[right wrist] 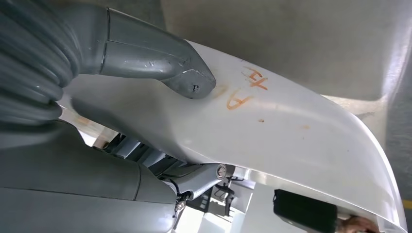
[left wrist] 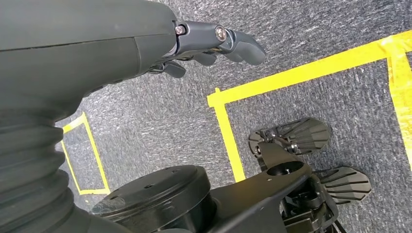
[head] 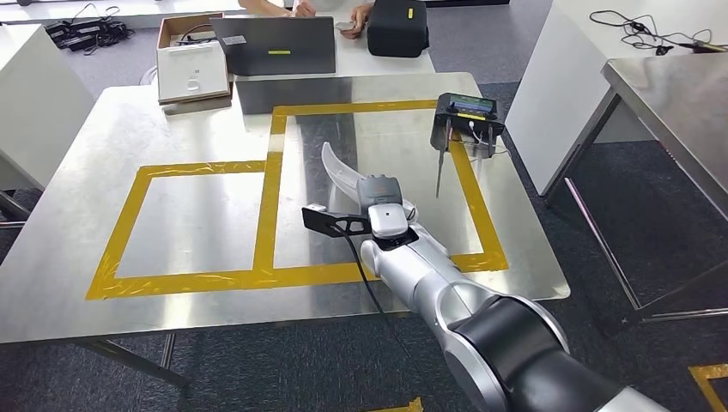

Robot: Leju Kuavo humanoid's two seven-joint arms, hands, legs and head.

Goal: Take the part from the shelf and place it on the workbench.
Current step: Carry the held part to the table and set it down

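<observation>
Right hand (head: 380, 199) over the steel workbench (head: 172, 137), thumb (right wrist: 160, 63) on top of the curved white part (head: 337, 169) and dark fingers (right wrist: 194, 182) beneath it, holding it clamped between them. Part sticking out past the hand, inside the larger yellow tape rectangle (head: 276, 154), orange scrawl on its pale face in the right wrist view; whether touching the workbench surface or just above it, hard to tell. Left hand (left wrist: 214, 43) hanging over grey carpet with yellow floor tape (left wrist: 301, 73), fingers loosely curled and apart, holding nothing. Black device (head: 466, 116) near the workbench's far right edge; laptop (head: 275, 45) and white box (head: 193, 73) on the table beyond.
</observation>
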